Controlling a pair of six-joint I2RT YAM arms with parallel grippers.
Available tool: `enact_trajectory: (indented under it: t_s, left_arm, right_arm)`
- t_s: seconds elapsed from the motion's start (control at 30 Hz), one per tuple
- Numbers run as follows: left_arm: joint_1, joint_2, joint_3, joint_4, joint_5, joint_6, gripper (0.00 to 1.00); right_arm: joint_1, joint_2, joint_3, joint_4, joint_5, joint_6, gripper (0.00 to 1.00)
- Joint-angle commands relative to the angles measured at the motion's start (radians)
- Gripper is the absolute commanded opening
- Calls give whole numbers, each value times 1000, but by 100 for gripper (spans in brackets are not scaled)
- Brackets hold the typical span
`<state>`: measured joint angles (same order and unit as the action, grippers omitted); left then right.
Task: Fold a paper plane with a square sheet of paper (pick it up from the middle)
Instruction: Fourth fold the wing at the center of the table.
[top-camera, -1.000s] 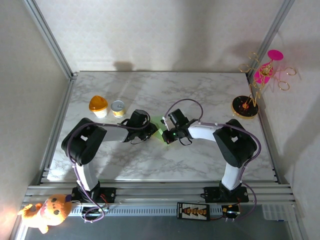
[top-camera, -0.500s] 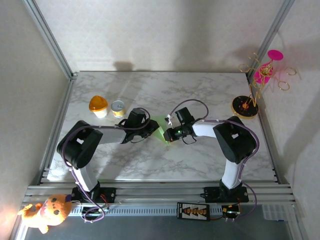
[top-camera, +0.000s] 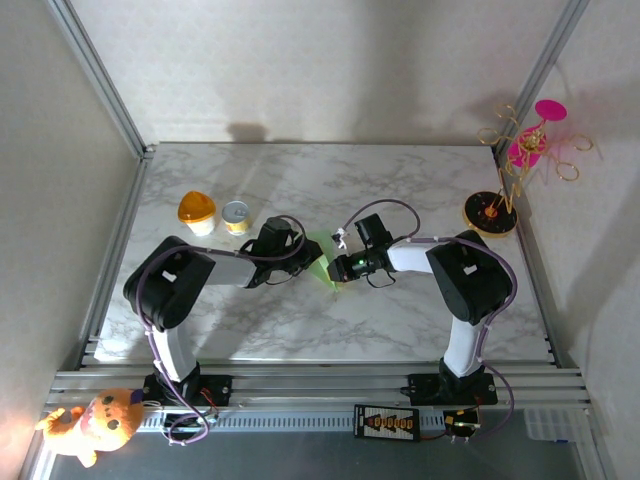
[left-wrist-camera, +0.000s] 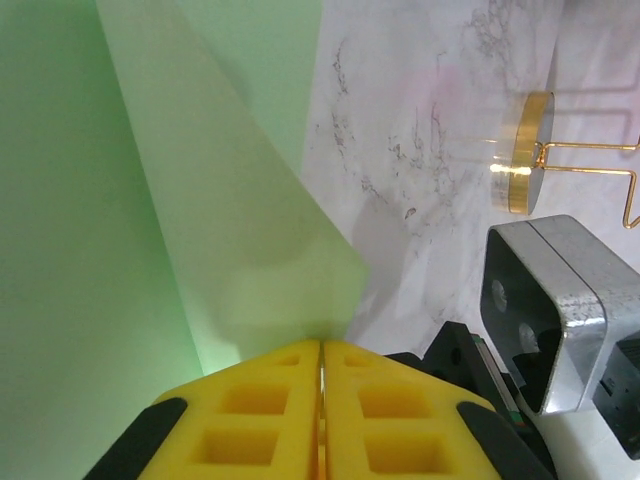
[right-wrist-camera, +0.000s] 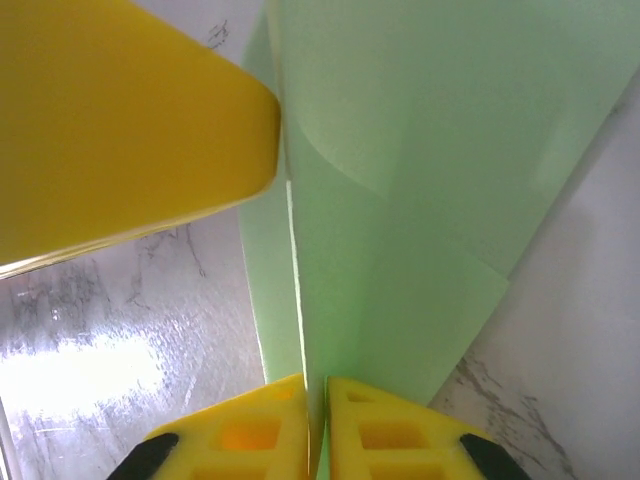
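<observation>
At mid-table, left hand (left-wrist-camera: 320, 348) and right hand (right-wrist-camera: 314, 383) pinch green paper (right-wrist-camera: 430, 150) tightly.

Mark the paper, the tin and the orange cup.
paper (left-wrist-camera: 230, 230), left wrist view, on the folded flap.
tin (top-camera: 236, 213), top view, on its lid.
orange cup (top-camera: 197, 207), top view, on its lid.

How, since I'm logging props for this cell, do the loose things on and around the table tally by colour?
Green: 1, the folded paper sheet
Orange: 2, the lidded cup and the plush toy
Yellow: 1, the small tin
Pink and gold: 1, the ornament stand
Total: 5
</observation>
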<state>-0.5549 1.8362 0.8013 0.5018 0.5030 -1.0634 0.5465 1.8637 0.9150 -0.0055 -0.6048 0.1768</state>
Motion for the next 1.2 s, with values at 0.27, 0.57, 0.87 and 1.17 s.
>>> enact_trajectory:
  t_s: [0.27, 0.57, 0.87, 1.17]
  left_arm:
    - [-11, 65, 39, 40, 35, 25, 9]
    - [-13, 73, 53, 60, 61, 23, 10]
    - [-10, 66, 70, 62, 71, 28, 11]
    - [33, -12, -5, 134, 36, 4, 13]
  right_arm:
    - [-15, 46, -34, -65, 90, 2, 23]
    - [-18, 49, -43, -57, 125, 29, 26]
    - [-36, 52, -75, -25, 117, 62, 14]
    - [-66, 60, -106, 20, 59, 84, 10]
